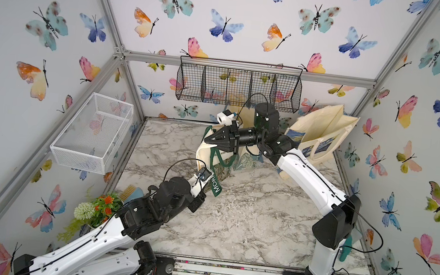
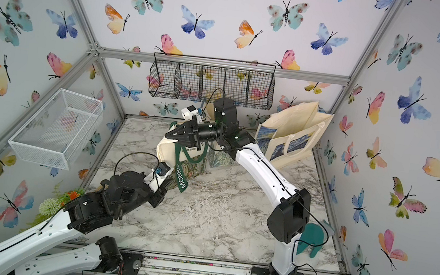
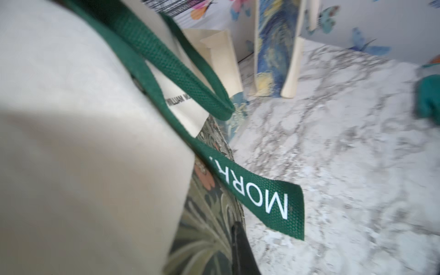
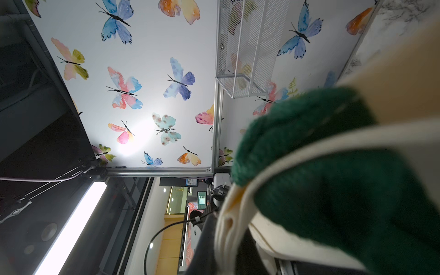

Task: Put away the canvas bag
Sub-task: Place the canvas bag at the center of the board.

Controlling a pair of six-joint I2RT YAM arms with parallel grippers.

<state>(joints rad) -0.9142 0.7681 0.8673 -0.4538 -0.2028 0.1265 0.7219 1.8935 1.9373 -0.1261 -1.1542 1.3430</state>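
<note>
Green strap [image 3: 262,200] reads "MORR", rest cut off; cream panel prints "WILLIAM M", partly hidden. Canvas bag [image 1: 201,156] stands on marble table [image 1: 246,218] below black wire basket [image 1: 238,87], mouth up, long axis near vertical. Right gripper [image 1: 207,140] clamps its top rim. Left gripper [image 1: 200,198] at bag's lower side, can't tell jaw state.

Marble tabletop [image 1: 245,227], grey-veined, taken as reference.
- Above its far edge: black wire basket [image 1: 238,87] on the back wall, split into compartments.
- Above its left edge: white mesh basket [image 1: 93,134], wall-mounted.
- Far right corner: cream tote with blue print [image 1: 324,134], standing open against the wall.
- Near left corner: artificial flowers [image 1: 101,208], orange and white, with green fronds.
- Near right edge: teal object [image 2: 312,239], partly hidden, kind unclear.
- Butterfly wallpaper [image 1: 226,27] on every wall around the tabletop.
</note>
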